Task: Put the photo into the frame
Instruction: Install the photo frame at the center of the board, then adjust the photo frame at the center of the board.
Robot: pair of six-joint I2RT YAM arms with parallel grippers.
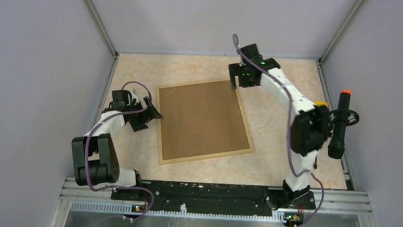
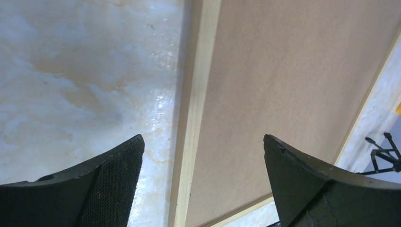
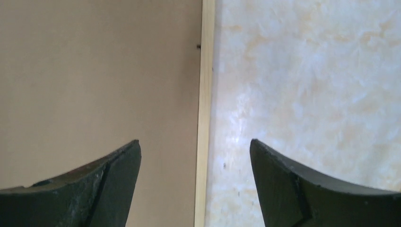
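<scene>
The frame [image 1: 207,156] lies flat on the table, its thin light wood moulding around a plain brown backing board [image 1: 201,118]. The photo is hidden. My left gripper [image 1: 155,112] is at the frame's left side. In the left wrist view it [image 2: 202,137] is open, one finger over the table and one over the board [image 2: 283,71], straddling the moulding [image 2: 196,118]. At the frame's far right corner my right gripper [image 1: 237,84] is raised. In the right wrist view it [image 3: 195,141] is open over the right moulding [image 3: 204,94], holding nothing.
A black handle with an orange tip [image 1: 340,123] is mounted by the right wall. Grey enclosure walls close in the marbled table [image 1: 290,160] on three sides. A metal rail [image 1: 216,197] carrying both arm bases runs along the near edge.
</scene>
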